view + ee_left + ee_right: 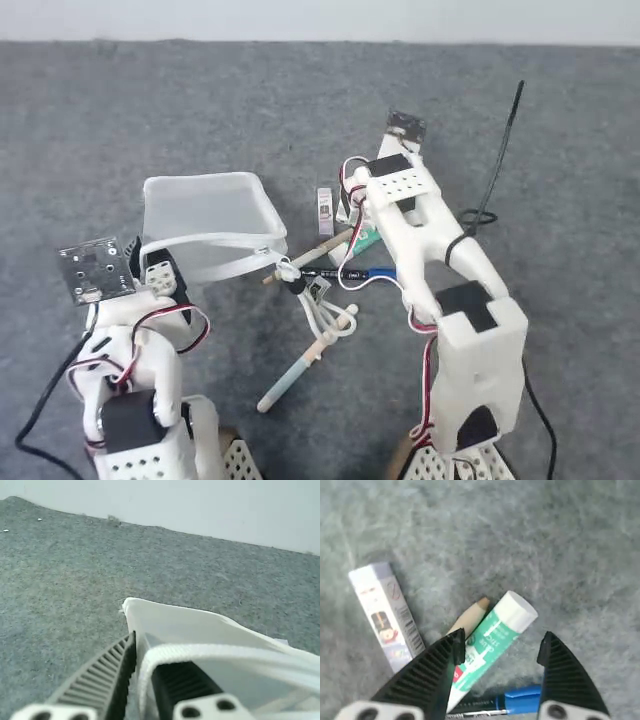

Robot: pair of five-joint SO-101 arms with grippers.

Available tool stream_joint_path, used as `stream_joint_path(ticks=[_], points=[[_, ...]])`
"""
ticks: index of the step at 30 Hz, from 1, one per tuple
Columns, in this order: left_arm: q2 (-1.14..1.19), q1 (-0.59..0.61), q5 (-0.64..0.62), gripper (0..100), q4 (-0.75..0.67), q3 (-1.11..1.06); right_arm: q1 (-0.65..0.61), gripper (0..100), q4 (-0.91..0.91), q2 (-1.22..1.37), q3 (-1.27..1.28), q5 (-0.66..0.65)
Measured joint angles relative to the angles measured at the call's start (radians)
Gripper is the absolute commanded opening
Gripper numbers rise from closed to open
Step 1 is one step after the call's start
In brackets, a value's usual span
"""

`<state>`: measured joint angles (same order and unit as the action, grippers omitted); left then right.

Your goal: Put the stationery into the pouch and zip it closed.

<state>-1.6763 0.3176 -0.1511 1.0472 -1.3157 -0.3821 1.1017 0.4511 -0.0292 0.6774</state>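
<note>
Pincer L (pixel 145 655) clamped on pouch (pixel 200 625) rim | pincer R (pixel 504 637) apart, aimed down over glue stick (pixel 490 640)

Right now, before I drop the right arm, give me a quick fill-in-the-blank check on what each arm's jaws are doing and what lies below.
1. The left arm's jaws are shut on the rim of the white ____.
2. The right arm's jaws stand ____ above the green glue stick.
3. The pencil lies beside the glue stick; the pen nearby is part black, part ____.
Missing words: pouch; open; blue.
</note>
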Motion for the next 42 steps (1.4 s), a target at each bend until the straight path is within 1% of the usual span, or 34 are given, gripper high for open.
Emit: stream_joint_path(ticks=[7,8,15,18,25,33,38,42], points=[[0.0,0.0,0.0,1,0.0,0.0,0.0,21.9,0.0,0.04,-0.043,0.074],[0.0,0.0,0.0,1,0.0,0.0,0.0,20.7,0.0,0.04,-0.043,0.077],[0.0,0.0,0.0,1,0.0,0.0,0.011,0.8,0.0,0.04,-0.043,0.084],[0.0,0.0,0.0,1,0.0,0.0,0.038,0.8,0.0,0.04,-0.043,0.084],[0.0,0.0,0.0,1,0.0,0.0,0.044,0.6,0.029,0.041,-0.069,0.084],[0.0,0.0,0.0,1,0.0,0.0,0.038,0.6,0.27,0.034,-0.213,0.084],[0.0,0.0,0.0,1,0.0,0.0,0.02,0.6,0.364,-0.068,-0.219,0.084],[0.0,0.003,0.008,1,0.0,0.0,0.02,0.6,0.425,-0.16,-0.219,0.015]])
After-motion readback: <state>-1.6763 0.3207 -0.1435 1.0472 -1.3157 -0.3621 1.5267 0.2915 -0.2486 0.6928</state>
